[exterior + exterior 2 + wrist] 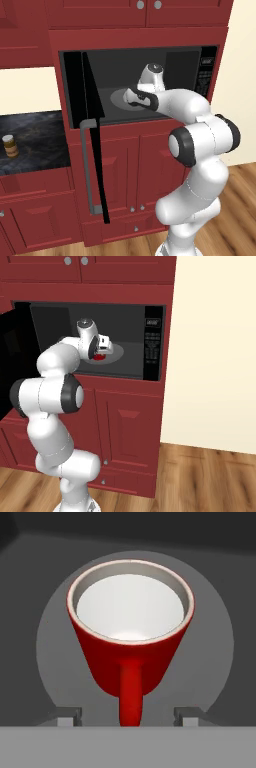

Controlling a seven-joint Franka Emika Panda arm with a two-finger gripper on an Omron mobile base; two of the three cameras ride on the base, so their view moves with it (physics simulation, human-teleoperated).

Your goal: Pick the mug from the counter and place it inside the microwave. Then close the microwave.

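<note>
1. The mug [131,639] is seen upright on the grey turntable [210,637] inside the microwave [152,341].
2. The gripper [131,716] is held with fingers apart, one on each side of the mug's handle, not clamped on it.
3. The microwave door [90,145] is left open.

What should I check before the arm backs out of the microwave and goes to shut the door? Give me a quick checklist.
1. Mug stands upright on the round turntable inside the microwave: ok.
2. Pincer let go: ok, fingertips stand apart on either side of the handle, not touching it.
3. Handle free of the fingertips for a straight pull-back: ok, though it lies between them.
4. Arm out of the cavity: not ok, the hand is inside.
5. Door open wide with its grey handle reachable: ok.
6. Mug set deep enough for the door to close: cannot tell.
</note>
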